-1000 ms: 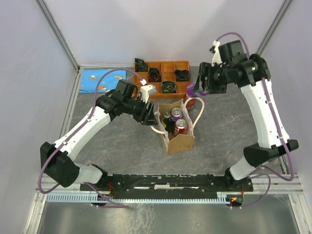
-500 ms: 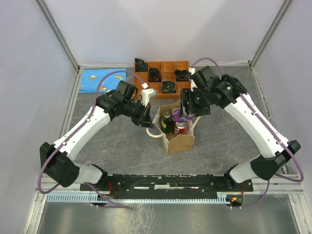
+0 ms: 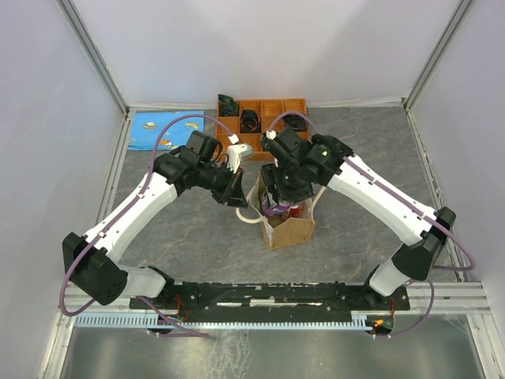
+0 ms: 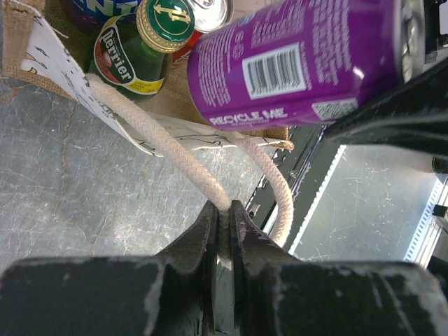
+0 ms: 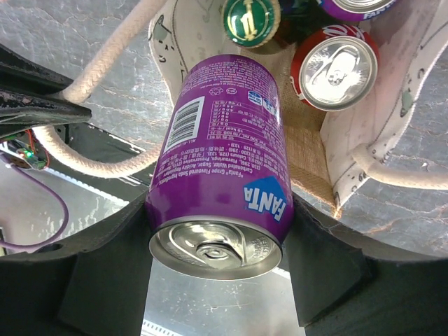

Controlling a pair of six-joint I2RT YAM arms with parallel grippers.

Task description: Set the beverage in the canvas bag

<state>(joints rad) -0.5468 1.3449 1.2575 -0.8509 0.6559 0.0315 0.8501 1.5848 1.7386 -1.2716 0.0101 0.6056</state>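
Note:
The tan canvas bag (image 3: 290,229) stands mid-table with its mouth open. Inside it are a green Perrier bottle (image 5: 250,19), a red can (image 5: 334,64) and another purple can (image 5: 357,5). My left gripper (image 4: 222,210) is shut on the bag's cream rope handle (image 4: 175,157) and pulls it out to the left. My right gripper (image 5: 218,241) is shut on a purple Fanta can (image 5: 224,140), the beverage, held tilted just above the bag's left rim with its base toward the opening. In the top view the right gripper (image 3: 280,197) hangs over the bag, beside the left gripper (image 3: 239,197).
An orange compartment tray (image 3: 271,106) with dark items stands behind the bag. A blue card (image 3: 158,130) lies at the back left. The bag's other handle (image 5: 399,175) droops at its right.
My right arm has swung from the back right down and left, carrying the purple can over the bag's mouth. My left gripper has closed on the handle.

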